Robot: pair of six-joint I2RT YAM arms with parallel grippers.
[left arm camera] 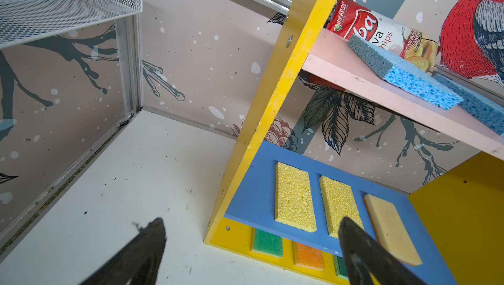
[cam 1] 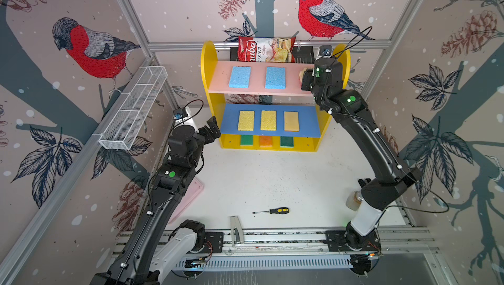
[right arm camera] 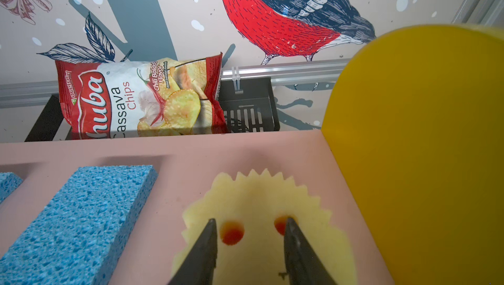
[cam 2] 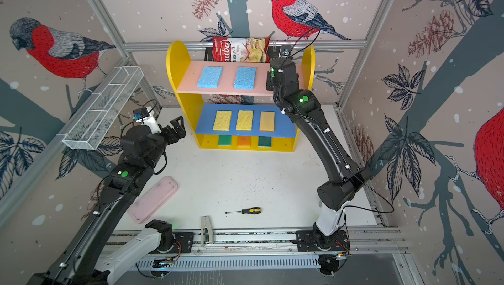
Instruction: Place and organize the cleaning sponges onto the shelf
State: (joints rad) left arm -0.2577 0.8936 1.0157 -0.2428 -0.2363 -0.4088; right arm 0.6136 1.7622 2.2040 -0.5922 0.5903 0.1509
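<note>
Right claw (right arm camera: 251, 220) is up at the top of the shelf (cam 1: 208, 60), over the right end of the pink board (cam 1: 256, 90). Under it lies the round yellow sponge (right arm camera: 261, 196), zigzag edge, two red eyes, flat on the board beside the yellow side panel. The two fingers stand partly spread over its face, one by each eye, not closed around it; whether the tips touch the foam I cannot tell.

Along the same board lie two blue sponges (cam 1: 240, 77) (cam 1: 275, 77), side by side with a gap between. One level down, the blue board (cam 1: 308, 122) carries two rough yellow sponges (cam 1: 246, 120) (cam 1: 268, 120) and a paler smooth one (cam 1: 291, 121) in a row. On the base sit a green sponge (cam 1: 246, 141), an orange sponge (cam 1: 266, 141) and another green one (cam 1: 287, 141), half hidden under the blue board.

Left claw (cam 1: 214, 129) hangs just beside the shelf's left panel well above blue-board height, fingers spread wide, holding nothing.

Behind the shelf a chip bag (cam 1: 266, 49) stands in a black basket (right arm camera: 251, 106). A screwdriver (cam 1: 272, 211) lies on the white table (cam 1: 272, 177).
</note>
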